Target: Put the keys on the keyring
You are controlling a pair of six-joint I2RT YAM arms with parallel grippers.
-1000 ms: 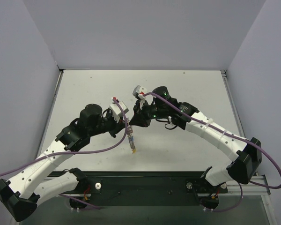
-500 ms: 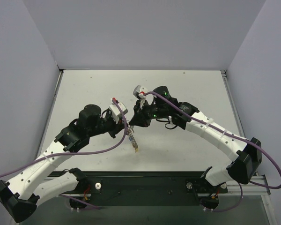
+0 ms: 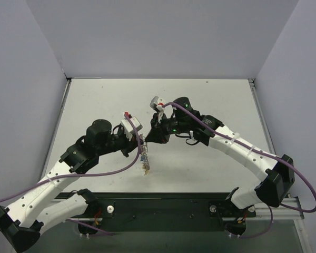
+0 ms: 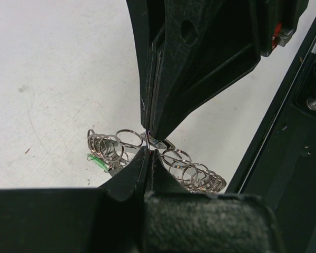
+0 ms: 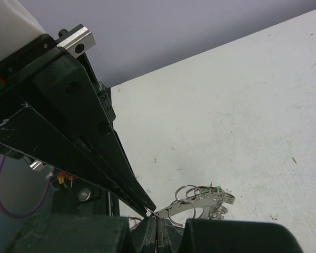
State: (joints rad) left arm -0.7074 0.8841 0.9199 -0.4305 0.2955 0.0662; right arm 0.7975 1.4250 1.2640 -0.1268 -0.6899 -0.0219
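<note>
Keyring (image 4: 101,146) sits pinched by your left jaws and right jaws, both shut tight on its rim; tug unevenly and it slips, dropping keys (image 4: 97,159) onto worktop (image 4: 52,79).

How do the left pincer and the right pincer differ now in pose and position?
The left pincer reaches in from the left, while the right pincer comes from the right. In the top view, the right pincer's wrist sits farther from the arm bases than the left pincer's wrist. What they share: both are shut, tip against tip, and both seem to pinch the keyring, which hangs below them.
</note>
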